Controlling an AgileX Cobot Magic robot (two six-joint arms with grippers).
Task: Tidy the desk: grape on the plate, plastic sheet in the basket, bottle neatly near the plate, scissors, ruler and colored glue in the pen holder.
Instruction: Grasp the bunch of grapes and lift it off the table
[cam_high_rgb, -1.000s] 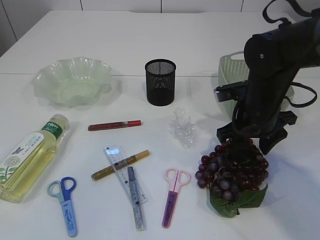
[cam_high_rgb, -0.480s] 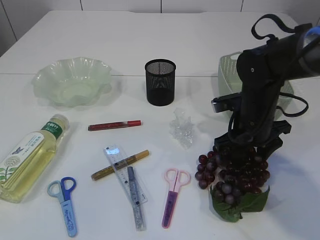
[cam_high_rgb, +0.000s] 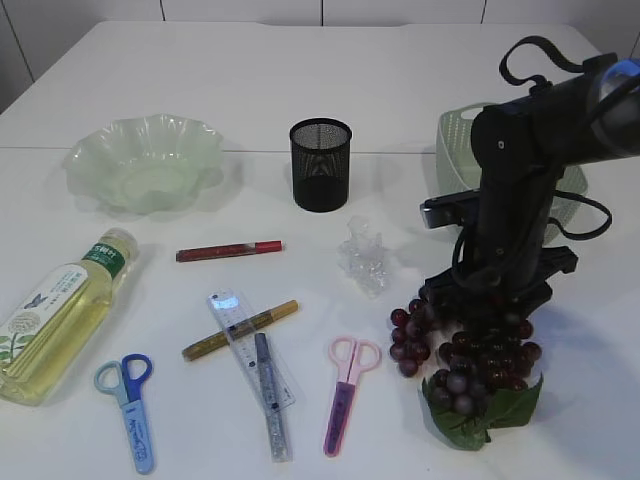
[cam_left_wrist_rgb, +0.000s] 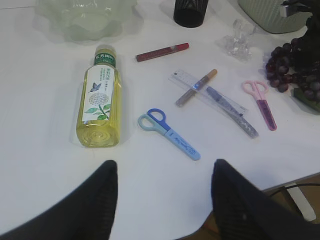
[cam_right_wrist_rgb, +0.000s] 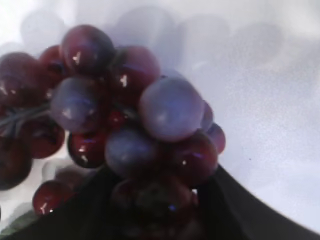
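Near edge, left to right: blue scissors (cam_high_rgb: 128, 406), handles far, blades pointing near; pink scissors (cam_high_rgb: 345, 390), handles far, long axis near-to-far; grape bunch (cam_high_rgb: 462, 350) on its green leaf (cam_high_rgb: 485, 408) at near right, lying on the table (cam_high_rgb: 420, 80), not on the plate.

Right gripper (cam_high_rgb: 487, 298) is lowered onto the far top of the bunch; the right wrist view is filled with grapes (cam_right_wrist_rgb: 150, 120) between the dark fingers. Whether the fingers have clamped on the fruit cannot be told.

Left gripper (cam_left_wrist_rgb: 162, 192): fingers apart, holding nothing, hovering over bare table near the bottle.

Middle band: bottle (cam_high_rgb: 58, 315) lying on its side at far left, cap pointing far-right; clear ruler (cam_high_rgb: 250, 350) running near-right to far-left, a gold glue pen (cam_high_rgb: 240, 329) crossing it, a silver glue pen (cam_high_rgb: 269, 395) touching it; red glue pen (cam_high_rgb: 229, 250) lying left-to-right; crumpled plastic sheet (cam_high_rgb: 363, 256) between pen holder and grapes.

Far band: green plate (cam_high_rgb: 145, 162) at left, black mesh pen holder (cam_high_rgb: 321, 164) upright at centre, pale green basket (cam_high_rgb: 460, 145) at right, partly hidden by the right arm.
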